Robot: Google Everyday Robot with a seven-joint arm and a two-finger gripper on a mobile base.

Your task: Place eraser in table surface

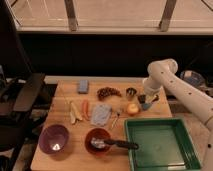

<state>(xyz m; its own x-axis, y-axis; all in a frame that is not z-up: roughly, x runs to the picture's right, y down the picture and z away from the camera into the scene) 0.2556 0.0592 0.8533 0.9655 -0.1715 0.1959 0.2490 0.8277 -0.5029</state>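
The gripper (144, 101) hangs low over the table (62, 107), just behind the far edge of the tray (156, 146) and toward the tray's left end. The eraser (141, 98) shows as a small dark block right at the gripper's tip. It is well clear of the wood. I cannot tell whether the gripper is clamped on the eraser or slack around it.

This looks like the pick-up itself. Once the eraser is held, the next move calls for a gentle descent onto bare wood behind the tray, then a release and a straight lift so the block is not dragged.

Room is tight. An orange fruit (132, 108) sits behind the tray's far-left corner, and a bluish object (149, 106) lies just beside the gripper. The eraser must land outside the tray's rim.
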